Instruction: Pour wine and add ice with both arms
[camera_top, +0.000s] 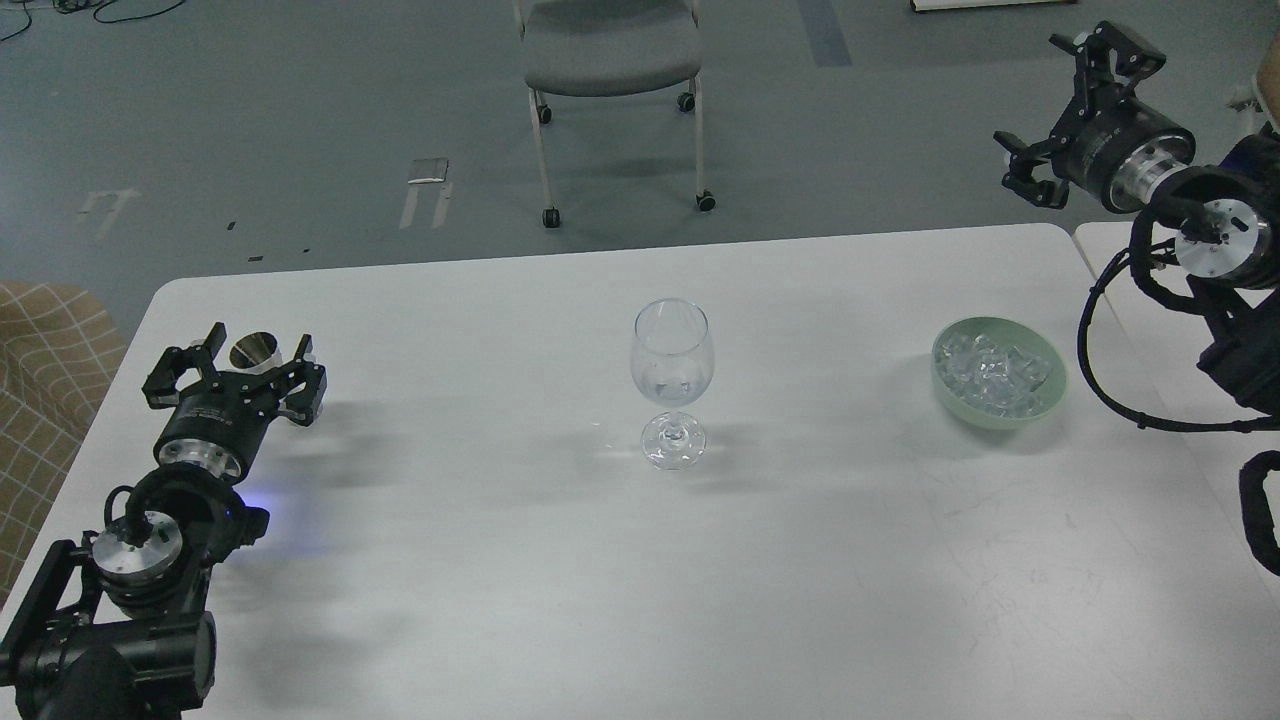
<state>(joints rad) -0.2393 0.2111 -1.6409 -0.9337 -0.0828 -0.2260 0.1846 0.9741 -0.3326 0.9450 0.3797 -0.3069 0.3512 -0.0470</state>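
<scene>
A clear stemmed wine glass (672, 375) stands upright at the table's middle. A pale green bowl (1040, 400) at the right holds the ice (992, 368), many small clear cubes. A small shiny metal cup (253, 351) stands at the table's left. My left gripper (240, 368) lies low over the table with its fingers spread open, and the cup sits between them at the far side. My right gripper (1062, 112) is open and empty, held high beyond the table's far right corner, well above and behind the bowl.
The white table (640, 560) has a rounded far edge. A second white surface (1110, 250) adjoins it at the right. A grey wheeled chair (610, 50) stands on the floor beyond. A tan checked seat (40, 380) is at the left edge.
</scene>
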